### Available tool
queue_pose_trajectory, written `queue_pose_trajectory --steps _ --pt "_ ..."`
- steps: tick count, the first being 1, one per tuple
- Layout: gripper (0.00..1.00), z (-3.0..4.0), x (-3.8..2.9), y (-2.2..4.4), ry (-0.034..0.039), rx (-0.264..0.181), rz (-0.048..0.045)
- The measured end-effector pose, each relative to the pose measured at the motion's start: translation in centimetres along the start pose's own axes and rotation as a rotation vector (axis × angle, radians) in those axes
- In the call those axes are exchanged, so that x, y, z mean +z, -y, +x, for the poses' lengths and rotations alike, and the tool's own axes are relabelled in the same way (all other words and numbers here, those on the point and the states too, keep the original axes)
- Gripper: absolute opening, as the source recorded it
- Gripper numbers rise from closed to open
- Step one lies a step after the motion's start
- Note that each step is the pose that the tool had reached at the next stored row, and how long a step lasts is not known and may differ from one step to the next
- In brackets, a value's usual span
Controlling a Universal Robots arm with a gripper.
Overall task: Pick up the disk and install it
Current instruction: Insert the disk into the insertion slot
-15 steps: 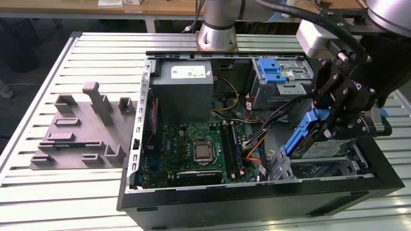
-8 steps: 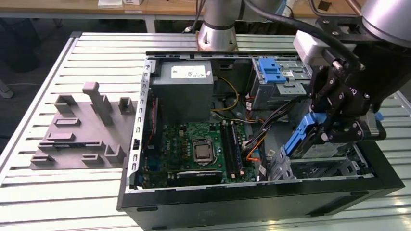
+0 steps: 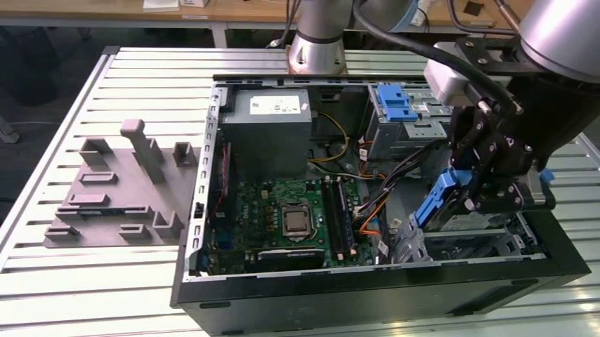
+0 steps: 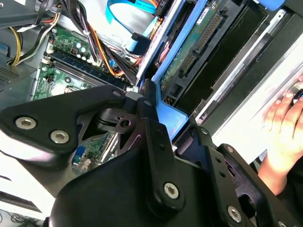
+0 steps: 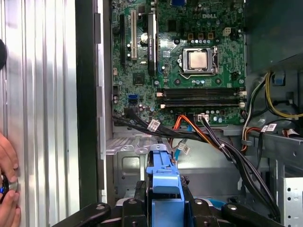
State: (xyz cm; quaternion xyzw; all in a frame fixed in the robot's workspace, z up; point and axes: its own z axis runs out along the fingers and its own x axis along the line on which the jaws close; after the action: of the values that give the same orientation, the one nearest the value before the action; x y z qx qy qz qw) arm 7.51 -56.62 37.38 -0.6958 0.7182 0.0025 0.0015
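Note:
The disk (image 3: 437, 203) hangs tilted on edge inside the open computer case, its blue rail facing the motherboard. My gripper (image 3: 473, 200) is shut on it, just above the grey metal drive bay (image 3: 483, 246) at the case's front corner, on the exterior view's right. In the first wrist view the disk's blue rail end (image 5: 163, 177) sticks out between the black fingers (image 5: 138, 195). The second wrist view shows the disk's circuit-board underside (image 4: 191, 49) and its blue rail past a black finger (image 4: 149, 118).
The motherboard (image 3: 291, 217) fills the case floor and bundled cables (image 5: 213, 137) run close to the disk. A grey power supply box (image 3: 267, 133) and an upper cage with a blue tab (image 3: 395, 104) sit at the back. A grey fixture (image 3: 122, 189) lies on the slatted table. A person's hand (image 4: 284, 118) rests beside the case.

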Motion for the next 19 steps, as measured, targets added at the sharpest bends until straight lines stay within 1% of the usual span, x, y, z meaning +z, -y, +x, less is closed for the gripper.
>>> queue_pose_trajectory --steps 13,19 --pt "0.37 0.01 1.43 0.0 0.0001 0.0 0.0" --pt "0.37 0.01 1.52 0.0 -0.0001 0.0 0.0"
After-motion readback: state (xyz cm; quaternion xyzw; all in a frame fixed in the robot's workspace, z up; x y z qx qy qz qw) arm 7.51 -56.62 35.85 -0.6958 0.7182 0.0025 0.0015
